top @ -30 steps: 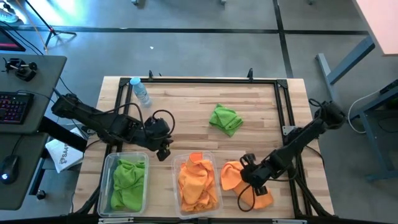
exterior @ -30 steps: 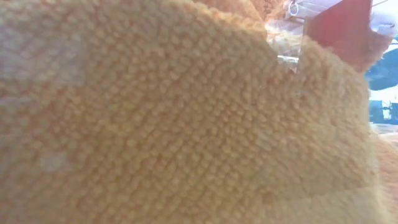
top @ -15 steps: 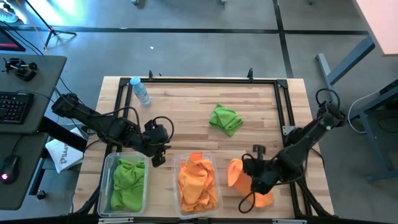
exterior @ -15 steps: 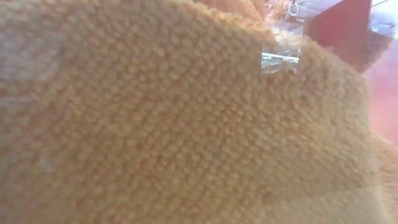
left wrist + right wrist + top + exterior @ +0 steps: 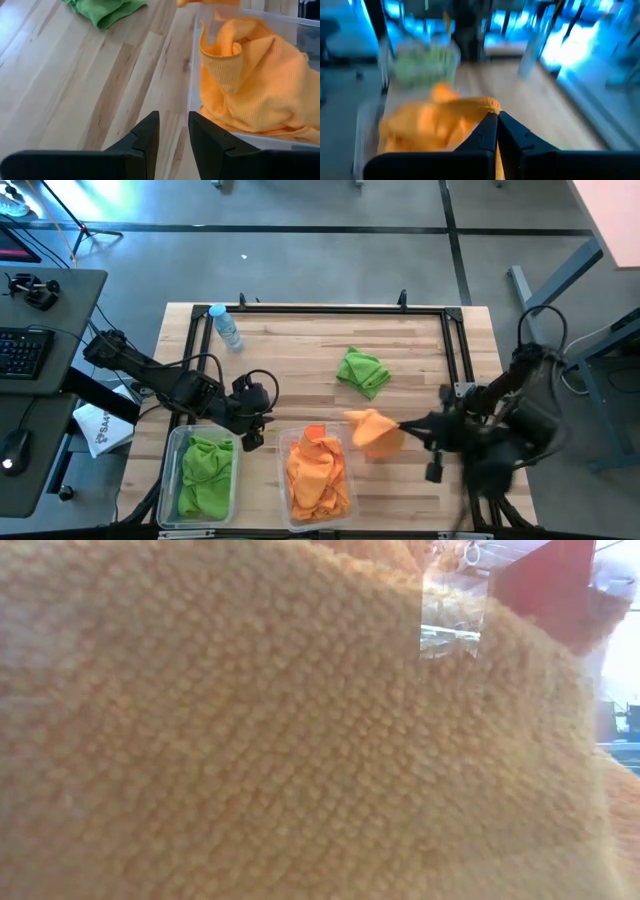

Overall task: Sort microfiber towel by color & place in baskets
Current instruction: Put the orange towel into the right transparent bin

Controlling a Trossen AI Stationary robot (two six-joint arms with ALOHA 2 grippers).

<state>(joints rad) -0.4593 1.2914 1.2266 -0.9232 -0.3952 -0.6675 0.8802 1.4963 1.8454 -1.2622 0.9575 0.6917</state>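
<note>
Hardly any writing shows. The only print is on the white paper packet (image 5: 100, 430) lying off the left edge of the worktop (image 5: 300, 350), beside the left arm: a few dark capital letters run across it at a slant, and they seem to begin with "SA", but the rest cannot be made out. The label on the water bottle (image 5: 227, 328) at the far left corner of the worktop is too small to read. The keyboard (image 5: 22, 352) on the desk further left of the packet has lit keys whose legends cannot be read. No numbers, brands or signs are legible elsewhere.
</note>
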